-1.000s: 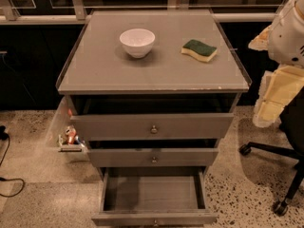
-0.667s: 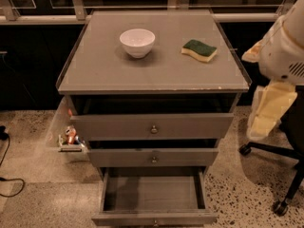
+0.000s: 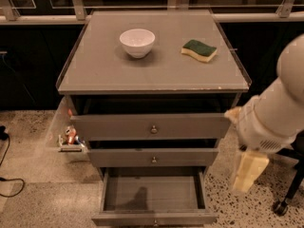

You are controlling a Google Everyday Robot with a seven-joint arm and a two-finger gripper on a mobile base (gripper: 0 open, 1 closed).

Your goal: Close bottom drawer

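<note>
- Bottom drawer [image 3: 128,218] — lowest of 3 in the grey cabinet [image 3: 95,75], pulled far out toward the camera. Its inside is bare and its front lies at the lower edge of the view.
- Knob [image 3: 155,222] — small, round, mid-front, only partly in view.
- Gripper [image 3: 249,171] — mine, hanging to the right of the cabinet at about the level of the middle drawer [image 3: 190,156], well apart from the bottom drawer's front. It is fully open.
- Handling, as I judge it: a stiff wooden box, empty and so light, that should slide home under 1 steady push. It is not fragile. The smooth painted front may let a glancing contact slip.
- Where to take hold: no grasp seems needed. I would press flat on the front close to the knob, at the centre, since a push at 1 corner could skew the drawer and jam it.
- Bowl [image 3: 137,42] and sponge [image 3: 199,50] — on the cabinet top, clear of the work, though a hard slam might jolt them.
</note>
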